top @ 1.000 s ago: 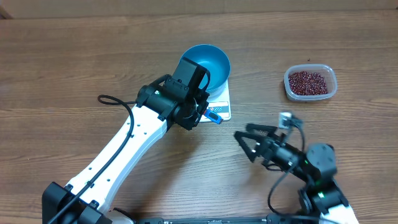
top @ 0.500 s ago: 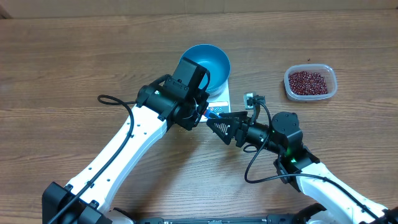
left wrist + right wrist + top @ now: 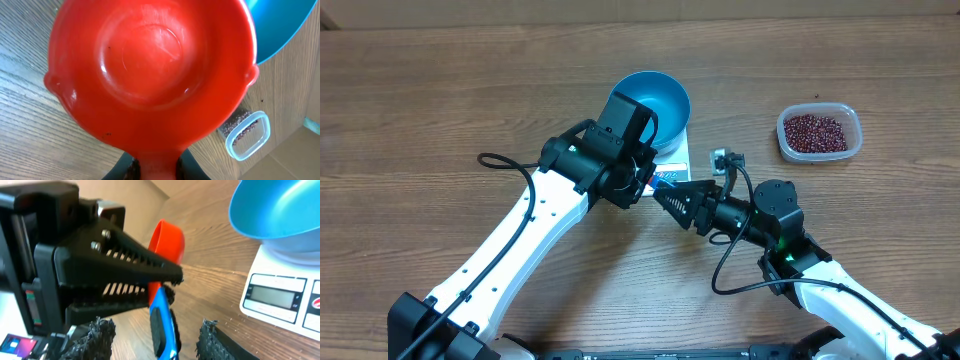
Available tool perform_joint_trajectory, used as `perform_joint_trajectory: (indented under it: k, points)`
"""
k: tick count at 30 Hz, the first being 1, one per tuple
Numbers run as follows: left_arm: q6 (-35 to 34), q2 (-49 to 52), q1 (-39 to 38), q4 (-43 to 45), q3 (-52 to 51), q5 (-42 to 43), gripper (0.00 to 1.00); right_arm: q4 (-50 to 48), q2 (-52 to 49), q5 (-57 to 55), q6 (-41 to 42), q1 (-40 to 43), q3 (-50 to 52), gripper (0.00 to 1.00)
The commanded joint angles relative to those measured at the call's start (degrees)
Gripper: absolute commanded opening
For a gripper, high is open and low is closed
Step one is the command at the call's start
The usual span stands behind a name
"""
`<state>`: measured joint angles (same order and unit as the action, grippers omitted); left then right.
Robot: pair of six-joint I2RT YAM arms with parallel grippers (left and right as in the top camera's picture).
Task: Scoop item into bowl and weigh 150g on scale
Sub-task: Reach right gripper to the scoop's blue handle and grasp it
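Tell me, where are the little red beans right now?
The beans lie in the clear tub at the far right of the overhead view, apart from the blue bowl on the scale.

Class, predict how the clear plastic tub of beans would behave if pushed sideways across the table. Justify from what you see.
The tub probably slides rather than tips: it sits low and wide. Its clear plastic walls likely flex. The loose beans may shift inside.

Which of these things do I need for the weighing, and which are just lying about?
Job: beans, clear tub holding them, red scoop, blue bowl, scale.
Lying about: only the left arm's black cable on the table.
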<state>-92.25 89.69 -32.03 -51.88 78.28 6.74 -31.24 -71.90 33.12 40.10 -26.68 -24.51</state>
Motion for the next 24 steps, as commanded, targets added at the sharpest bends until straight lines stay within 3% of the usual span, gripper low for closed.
perform_joint_trajectory:
  k: [1,20,24]
  points:
    - [-1.68,-0.07,-0.28,0.24,0.9,0.81,0.04,-0.48,-0.24,-2.67,0.57,-0.33,-1.6,0.54]
    - [-2.05,-0.07,-0.28,0.46,0.9,0.94,0.04,-7.04,-6.67,-3.08,3.58,-1.7,-2.95,0.47]
    - [-2.08,-0.07,-0.28,0.48,0.9,0.94,0.04,-8.2,-6.67,-3.1,3.61,-1.7,-2.99,0.38]
